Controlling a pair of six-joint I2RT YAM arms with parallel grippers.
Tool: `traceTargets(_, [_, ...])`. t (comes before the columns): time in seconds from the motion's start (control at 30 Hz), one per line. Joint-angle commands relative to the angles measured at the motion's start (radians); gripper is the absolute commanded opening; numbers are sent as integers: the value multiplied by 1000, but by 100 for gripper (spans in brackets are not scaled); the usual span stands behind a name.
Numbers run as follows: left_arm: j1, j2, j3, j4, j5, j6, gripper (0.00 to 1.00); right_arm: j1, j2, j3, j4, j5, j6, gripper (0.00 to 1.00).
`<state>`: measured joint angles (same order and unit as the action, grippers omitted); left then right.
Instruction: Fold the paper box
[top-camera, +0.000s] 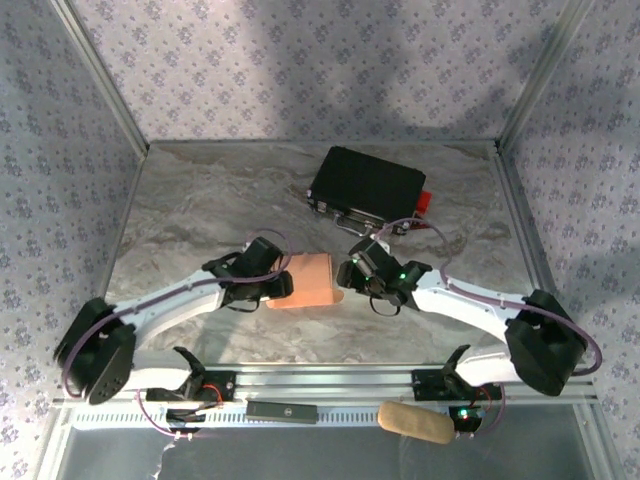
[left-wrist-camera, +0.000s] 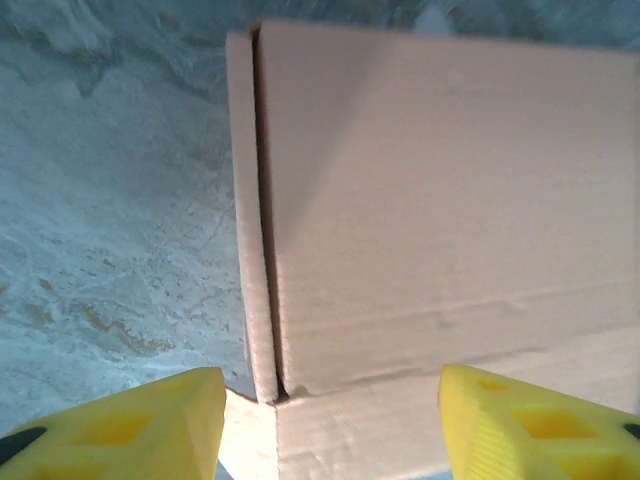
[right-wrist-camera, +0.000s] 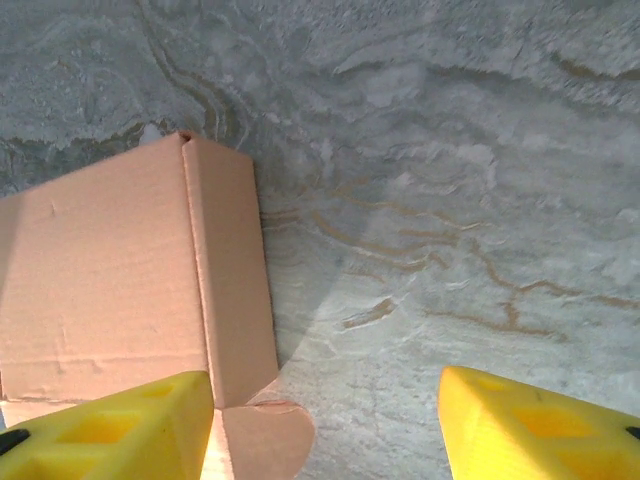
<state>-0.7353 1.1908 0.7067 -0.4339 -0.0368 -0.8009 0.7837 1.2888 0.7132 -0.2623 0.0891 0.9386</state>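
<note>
The paper box (top-camera: 308, 280) is a small salmon-orange carton lying in the middle of the marble table, between my two grippers. My left gripper (top-camera: 283, 283) is at its left end. In the left wrist view the carton's top panel (left-wrist-camera: 440, 200) is close up, and the left gripper (left-wrist-camera: 330, 425) stands open with the near corner and bottom flap between its yellow fingertips (left-wrist-camera: 150, 425). My right gripper (top-camera: 350, 272) is at the carton's right end. It is open (right-wrist-camera: 325, 420): its left finger overlaps the paper box (right-wrist-camera: 100, 270) by a rounded tab (right-wrist-camera: 265, 435), and its right finger is over bare table.
A larger black hard case (top-camera: 365, 183) with a red part (top-camera: 425, 200) lies behind the carton at the back right. A tan roll (top-camera: 415, 422) and a small black bar (top-camera: 283, 409) rest on the rail at the near edge. Patterned walls enclose the table.
</note>
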Motion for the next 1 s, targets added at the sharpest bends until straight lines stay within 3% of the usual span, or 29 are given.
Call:
traceTargets(0.0, [68,-49,24,-27,51,48,53,-54,-27,-31,19,-86,-98,62])
traceTargets(0.1, [166,-26,-11,42,205,103,45,-105,-6,-27,41,-207,-177,61])
traceTargets(0.27, [247,46,-37,124,331,165,34,-166,29,-18,84,-353,-235,63])
traceTargets(0.4, [249,100,-64,203,347,180,27,-184,49,-14,108,-394,-228,64])
traceTargets(0.77, [273,88,-189,331,339,145,23,-184,107,-26,171,-426,-198,64])
traceTargets(0.97, [298,96,-226,361,350,145,9,-188,154,-21,244,-493,-223,66])
